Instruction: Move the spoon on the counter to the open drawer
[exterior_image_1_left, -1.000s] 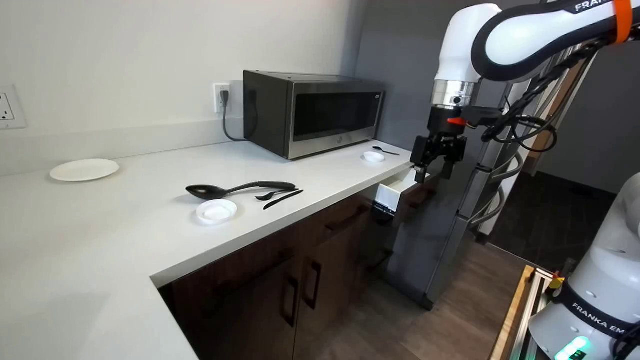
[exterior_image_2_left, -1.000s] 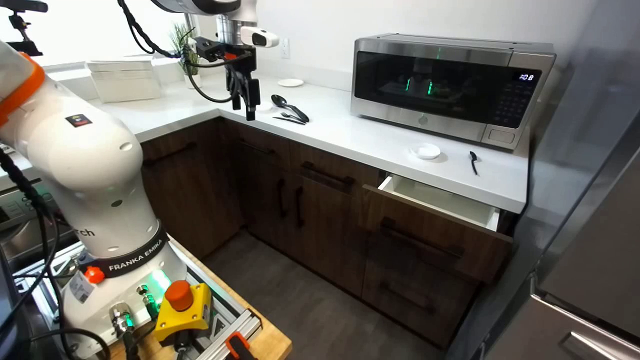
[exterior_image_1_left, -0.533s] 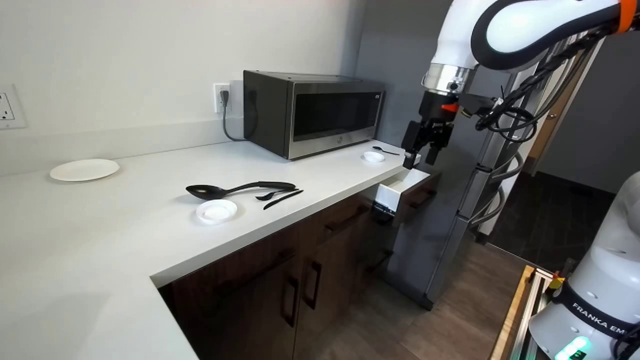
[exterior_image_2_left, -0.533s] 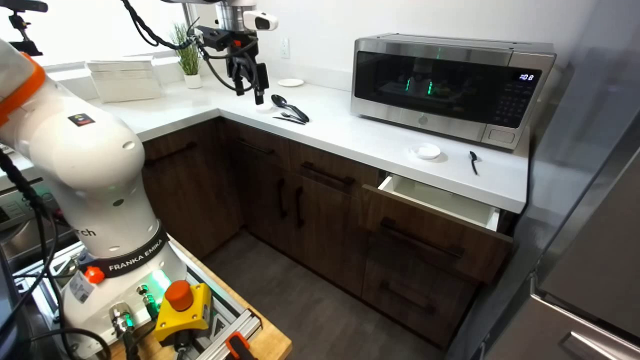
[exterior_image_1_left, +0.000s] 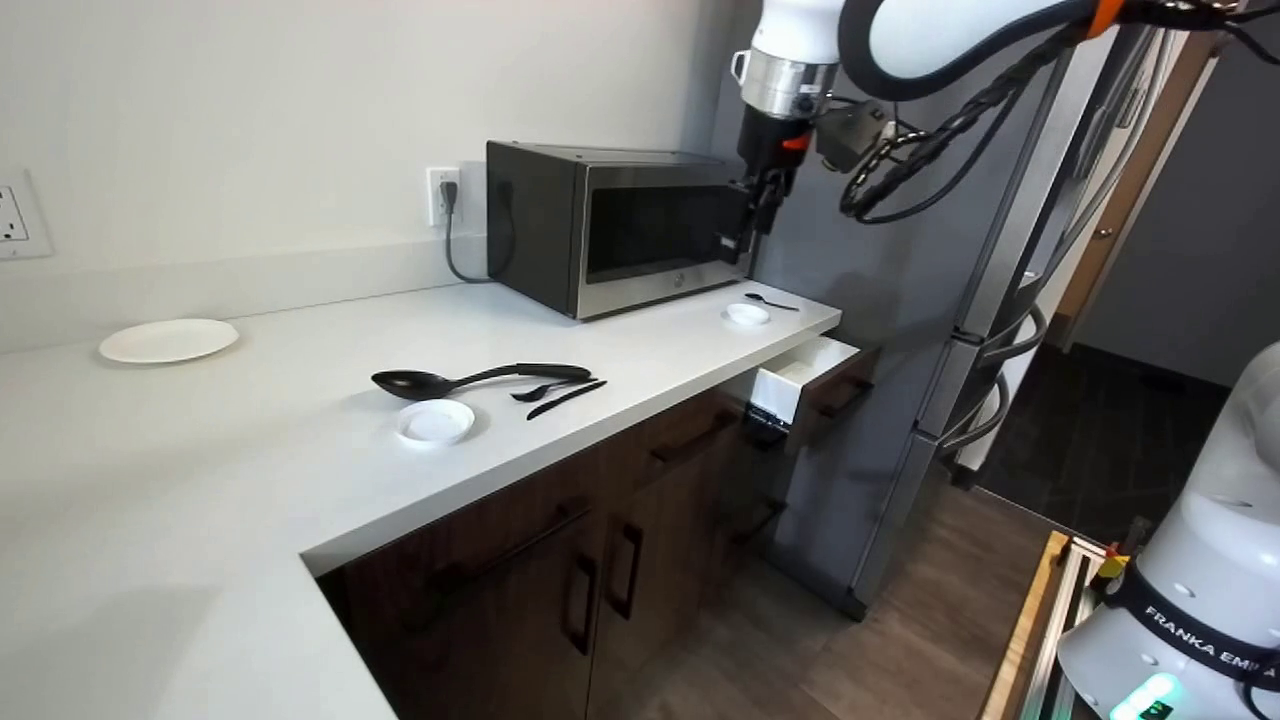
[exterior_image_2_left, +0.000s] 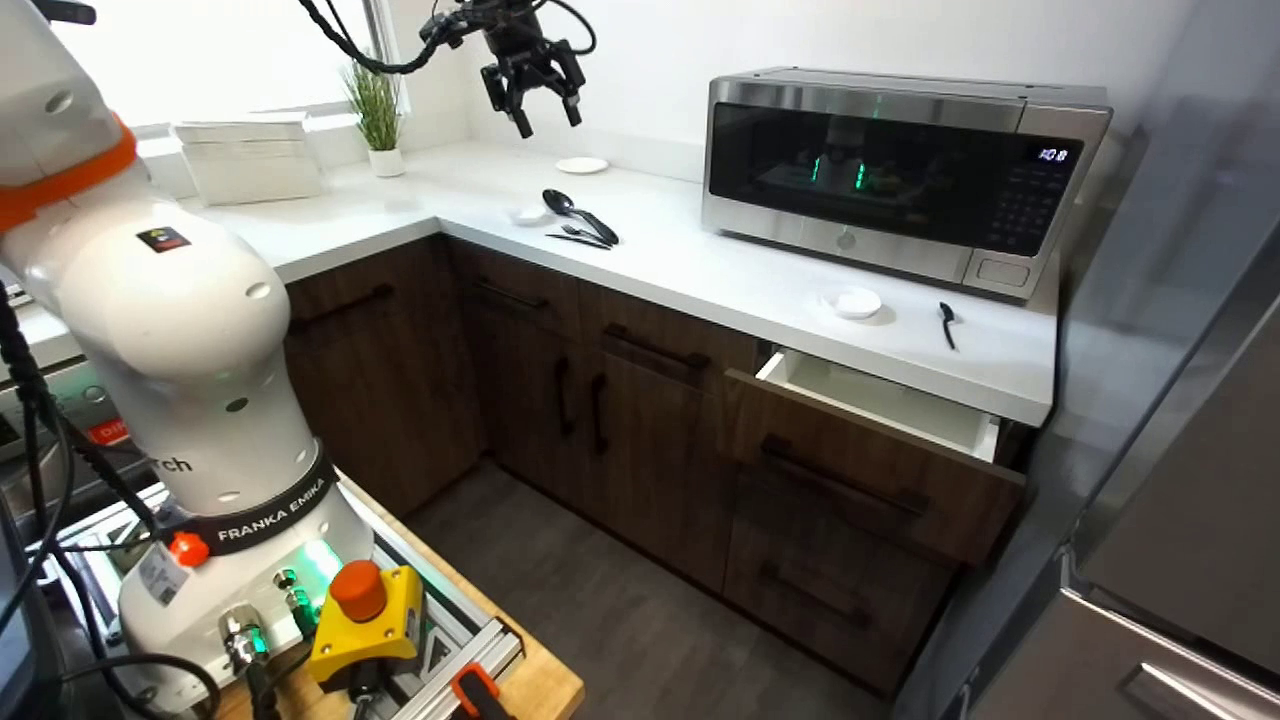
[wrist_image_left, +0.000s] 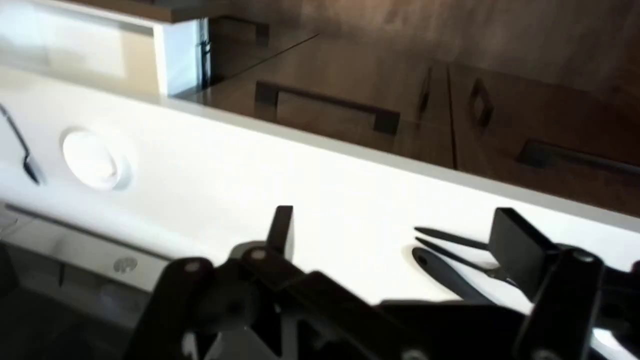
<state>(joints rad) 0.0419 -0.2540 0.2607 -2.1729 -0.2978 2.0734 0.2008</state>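
Observation:
The large black spoon (exterior_image_1_left: 525, 371) lies on the white counter (exterior_image_1_left: 250, 480) in both exterior views (exterior_image_2_left: 597, 226). Its bowl points toward the counter corner. In the wrist view only its handle end (wrist_image_left: 442, 272) shows; the rest is hidden behind the gripper. The drawer (exterior_image_2_left: 890, 400) stands pulled out below the counter, near the fridge; its pale side (wrist_image_left: 181, 57) shows at the wrist view's upper left. My gripper (exterior_image_2_left: 550, 125) is open and empty, high above the counter. In the wrist view its fingers (wrist_image_left: 395, 212) are wide apart, with counter and utensils seen beyond.
A black fork (exterior_image_1_left: 543, 391) and knife (exterior_image_1_left: 566, 399) lie beside the spoon, with a small white dish (exterior_image_1_left: 436, 422) near its bowl. A smaller black spoon (exterior_image_2_left: 947, 325) and another white dish (exterior_image_2_left: 852, 302) sit before the microwave (exterior_image_2_left: 880, 180). A white plate (exterior_image_1_left: 168, 340) lies farther back.
The gripper has risen and turned. In an exterior view it moved left, from above the drawer's image to in front of the microwave's. The utensils and drawer have not moved.

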